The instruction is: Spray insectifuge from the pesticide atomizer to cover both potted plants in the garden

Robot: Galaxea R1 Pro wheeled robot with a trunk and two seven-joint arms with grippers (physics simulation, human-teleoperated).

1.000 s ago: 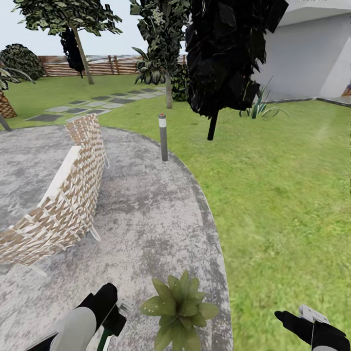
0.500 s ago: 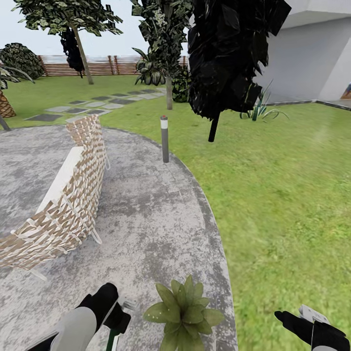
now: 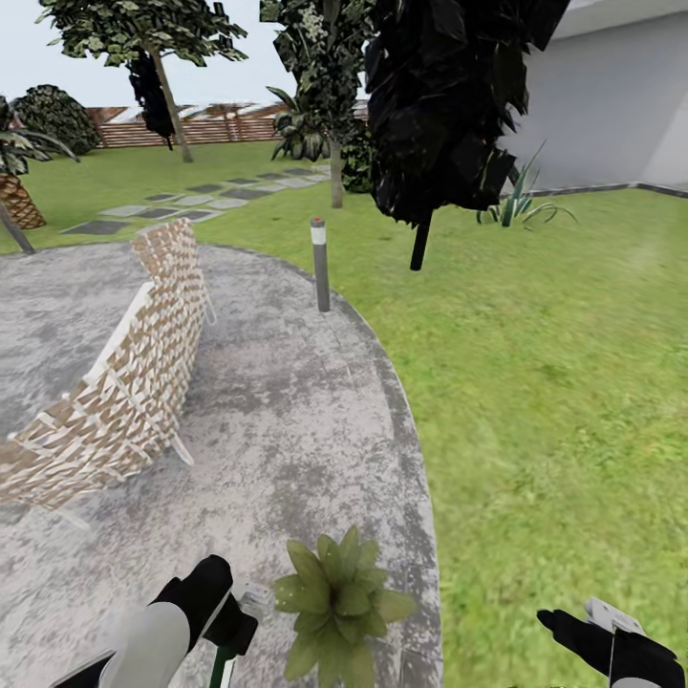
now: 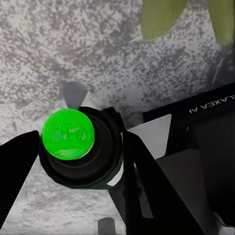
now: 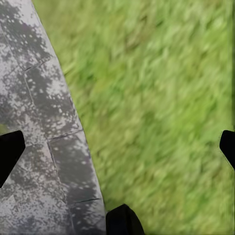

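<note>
Left gripper [image 3: 232, 626] clamps my pesticide atomizer [image 4: 78, 147] upright, just left of the potted plant [image 3: 339, 604] at the stone patio [image 3: 287, 411] edge, so this arm sprays rightward; right gripper [image 3: 573, 626], spread empty, hangs well right over grass.

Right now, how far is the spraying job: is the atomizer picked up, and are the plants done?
Done: the left gripper is shut on the atomizer, so the pick-up looks complete. In hand: the bottle is held beside one potted plant on the patio; no spray mist can be seen. Left: covering this plant and the other one. The right gripper is open over the grass edge.
</note>
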